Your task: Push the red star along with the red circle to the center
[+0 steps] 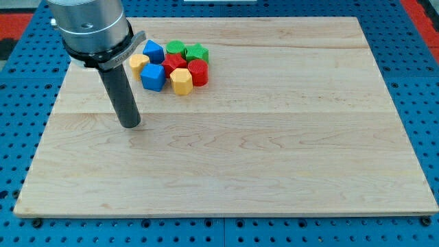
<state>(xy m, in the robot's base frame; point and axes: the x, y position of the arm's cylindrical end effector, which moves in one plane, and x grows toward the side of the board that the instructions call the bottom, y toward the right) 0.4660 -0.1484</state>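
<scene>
Up-right of my tip [129,124], red star [174,64], red circle [197,71].

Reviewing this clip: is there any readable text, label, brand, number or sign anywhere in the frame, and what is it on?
None: no text, label, number or sign can be read in the camera view.
The wooden board, the coloured blocks, among them the red star and red circle, and the rod ending in my tip at the view's left of the blocks all look unmarked.
The blue perforated base shows only holes.
</scene>
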